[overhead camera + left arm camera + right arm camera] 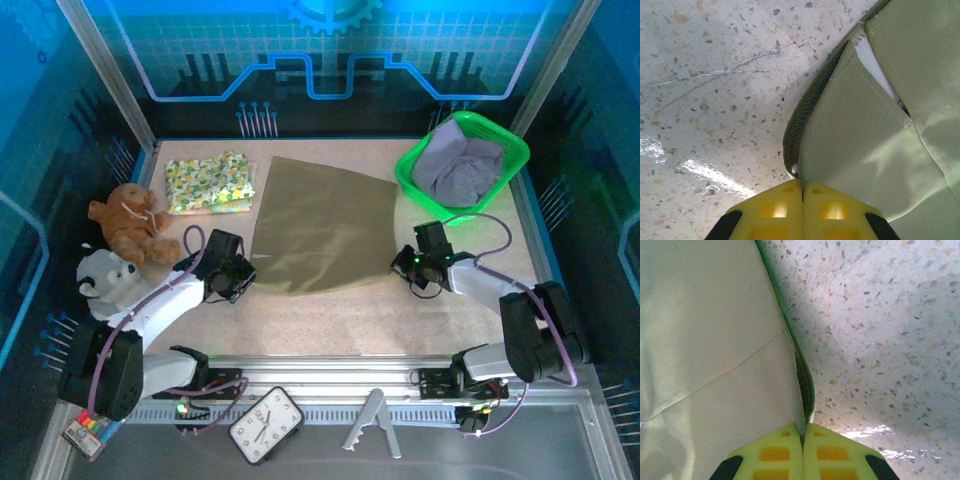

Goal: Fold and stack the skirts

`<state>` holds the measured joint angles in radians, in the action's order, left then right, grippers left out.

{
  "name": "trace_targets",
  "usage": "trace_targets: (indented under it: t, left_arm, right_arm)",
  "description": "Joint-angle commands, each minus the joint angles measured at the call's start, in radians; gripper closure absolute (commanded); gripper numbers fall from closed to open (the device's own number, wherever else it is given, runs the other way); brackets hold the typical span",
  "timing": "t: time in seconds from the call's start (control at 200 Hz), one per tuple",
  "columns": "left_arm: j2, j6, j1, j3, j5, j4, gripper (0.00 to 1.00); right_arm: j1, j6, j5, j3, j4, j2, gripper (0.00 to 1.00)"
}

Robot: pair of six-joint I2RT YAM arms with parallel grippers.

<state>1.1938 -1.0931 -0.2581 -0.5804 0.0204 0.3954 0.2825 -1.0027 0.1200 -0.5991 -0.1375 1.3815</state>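
An olive-khaki skirt (322, 228) lies spread flat in the middle of the table. My left gripper (243, 272) is shut on its near left edge (805, 165), the cloth pinched between the yellow fingertips. My right gripper (401, 262) is shut on the skirt's near right edge (802, 425). A folded pale yellow-green floral skirt (208, 182) rests at the back left. A lavender-grey skirt (462, 167) is bunched inside the green basket (408, 172).
A brown plush toy (128, 222) and a grey plush toy (108, 279) sit at the left edge, close to my left arm. The green basket stands at the back right. Speckled tabletop (330, 320) lies bare in front of the khaki skirt.
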Motion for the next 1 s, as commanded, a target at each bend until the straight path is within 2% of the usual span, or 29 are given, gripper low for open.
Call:
trace_targets:
  t: [0.0, 0.28, 0.36, 0.45, 0.68, 0.995]
  left_arm:
    - [-0.028, 0.029, 0.003, 0.01, -0.027, 0.05, 1.0]
    - [-0.076, 0.018, 0.002, 0.053, -0.054, 0.117, 1.0]
    - [-0.099, 0.052, -0.013, 0.034, -0.082, 0.179, 1.0]
    - [-0.138, 0.076, -0.044, 0.005, -0.145, 0.256, 1.0]
    - [-0.268, 0.097, -0.05, -0.007, -0.151, 0.304, 1.0]
    - [-0.29, 0.198, -0.05, -0.183, -0.182, 0.381, 1.0]
  right_arm:
    - [0.011, -0.002, -0.016, 0.016, -0.082, -0.014, 1.0]
    - [0.003, 0.027, -0.013, -0.004, -0.2, -0.028, 1.0]
    - [0.004, 0.038, -0.014, -0.009, -0.238, -0.043, 1.0]
    - [0.004, 0.047, -0.021, -0.017, -0.279, -0.06, 1.0]
    - [0.004, 0.044, -0.013, -0.034, -0.326, -0.131, 1.0]
    - [0.003, -0.009, -0.049, -0.058, -0.374, -0.262, 1.0]
